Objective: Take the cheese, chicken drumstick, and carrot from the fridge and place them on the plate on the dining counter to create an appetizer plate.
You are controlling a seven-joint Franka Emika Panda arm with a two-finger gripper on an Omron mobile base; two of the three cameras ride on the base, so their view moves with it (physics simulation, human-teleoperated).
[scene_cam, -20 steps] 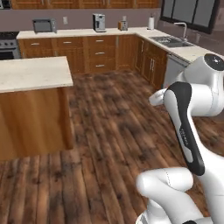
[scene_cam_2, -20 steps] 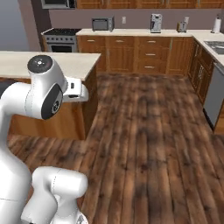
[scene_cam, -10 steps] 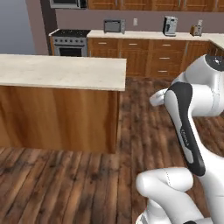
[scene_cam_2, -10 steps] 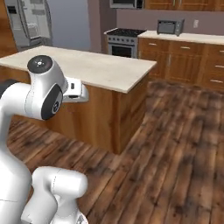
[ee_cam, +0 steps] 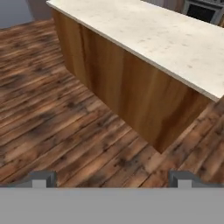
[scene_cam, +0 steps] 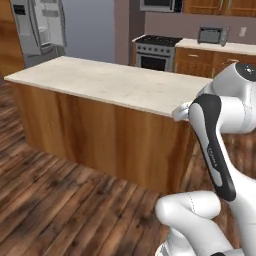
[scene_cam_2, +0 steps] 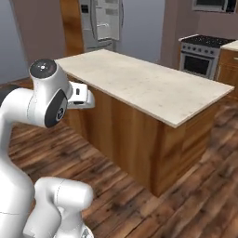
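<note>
The fridge (scene_cam: 42, 30) is a tall grey cabinet far off at the back left, and it also stands behind the island in the right base view (scene_cam_2: 104, 21). The cheese, chicken drumstick and carrot are out of view, and so are the plate and the dining counter. My gripper (ee_cam: 113, 179) is open with nothing between its fingertips. It hangs over bare wood floor (ee_cam: 52, 100) and looks at the near corner of the wooden island. My white arm is folded close to the base.
A stool-less wooden island (scene_cam: 115, 82) with a beige stone top stands between me and the fridge, its corner close to my hand (scene_cam_2: 160, 93) (ee_cam: 166, 39). A stove (scene_cam: 157, 50) and wall cabinets line the back right. Open floor lies to the island's left.
The whole picture has swung as the base turned. The island now sits closer and more central, and the fridge has come into sight. The arm's pose and the open jaws are unchanged.
</note>
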